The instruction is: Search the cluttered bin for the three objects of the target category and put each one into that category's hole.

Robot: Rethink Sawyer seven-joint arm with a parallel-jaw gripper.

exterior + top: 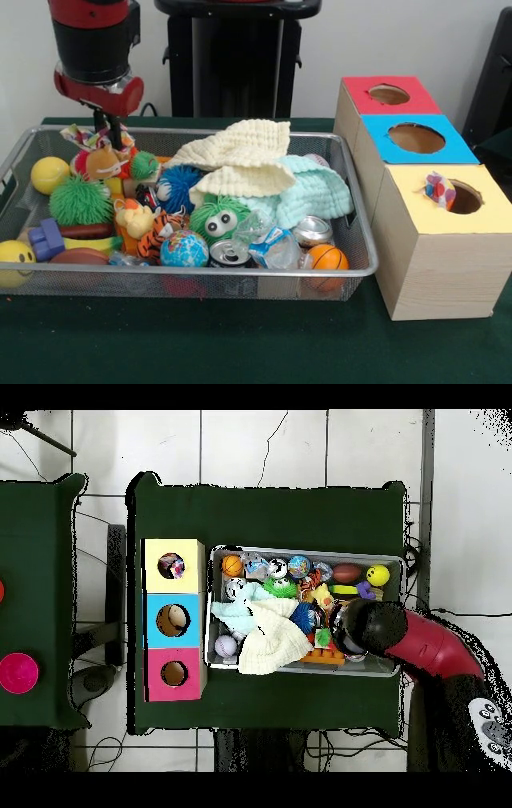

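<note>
A wire mesh bin (362, 240) holds a heap of toys, balls, cans and cloths. At its far left corner is a colourful patterned piece (80, 136), and my gripper (110, 132) holds it. A similar patterned piece (438, 190) sticks out of the hole in the yellow-topped box (432, 220). The blue-topped box (416, 138) and the red-topped box (390, 94) stand behind it in a row. From overhead, the red arm (420, 642) covers the bin's right end (392, 562) and hides the gripper.
A white cloth (240, 148) and a mint cloth (316, 192) cover the bin's middle. Around them lie fuzzy green balls (78, 200), a globe ball (184, 250), a small basketball (328, 258), cans (230, 254) and a yellow ball (50, 174). A second table with a pink disc (18, 672) stands apart.
</note>
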